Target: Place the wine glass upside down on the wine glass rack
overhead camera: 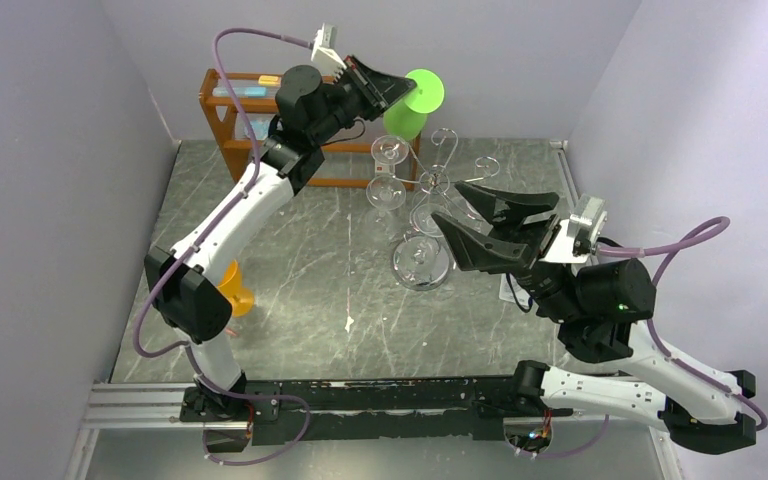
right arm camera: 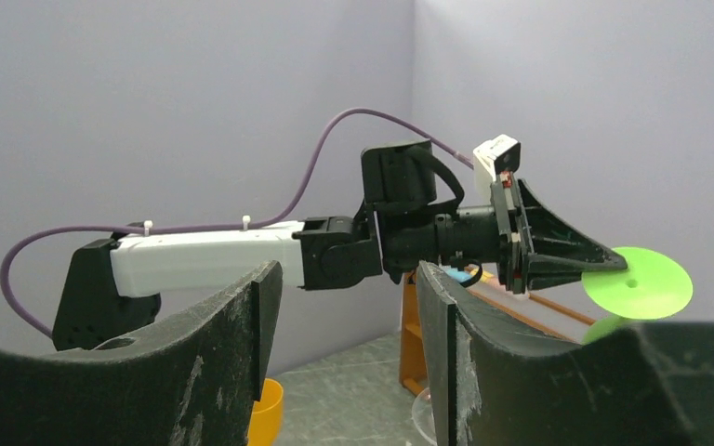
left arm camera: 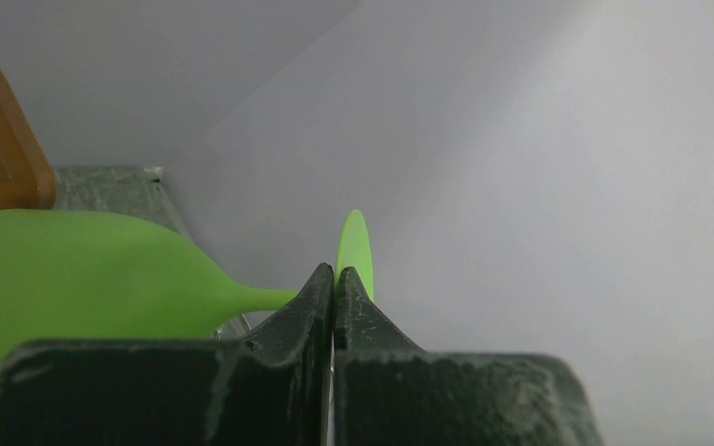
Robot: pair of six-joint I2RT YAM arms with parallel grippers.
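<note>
Two arms reached toward the back wall: the left end effector (overhead camera: 407, 93) pinched the stem of the green wine glass (overhead camera: 405, 118), holding it tilted in the air above the far edge of the wine glass rack (overhead camera: 438, 185). The right end effector (overhead camera: 447, 205) hung spread just beside the rack's right side, with bare surface (overhead camera: 300, 270) lying to the rack's left.

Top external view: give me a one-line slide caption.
Left gripper holds a green wine glass by its stem, aloft near the chrome rack; right gripper open beside the rack.
</note>
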